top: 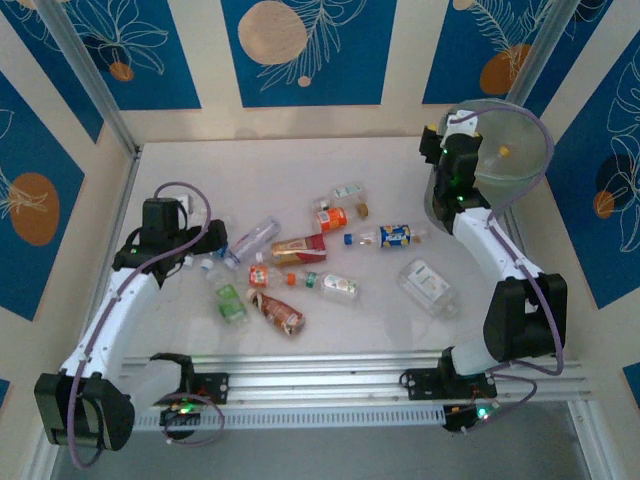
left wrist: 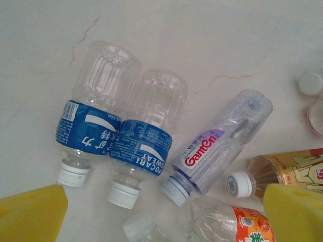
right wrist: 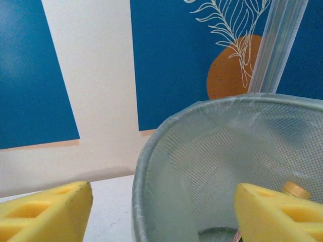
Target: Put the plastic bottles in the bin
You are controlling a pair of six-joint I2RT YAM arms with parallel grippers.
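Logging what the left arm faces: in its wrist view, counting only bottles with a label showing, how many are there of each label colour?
blue-label bottles: 2
purple-and-red-label bottle: 1
brown-label bottle: 1
orange-label bottle: 1
Total: 5

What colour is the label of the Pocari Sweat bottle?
The Pocari Sweat bottle's label is blue with white print, clearest in the left wrist view.

Right gripper (right wrist: 164,201) hung with jaws wide apart at the bin (right wrist: 202,108) rim; an orange cap (right wrist: 297,190) peeked out inside, behind the right finger (right wrist: 277,212).
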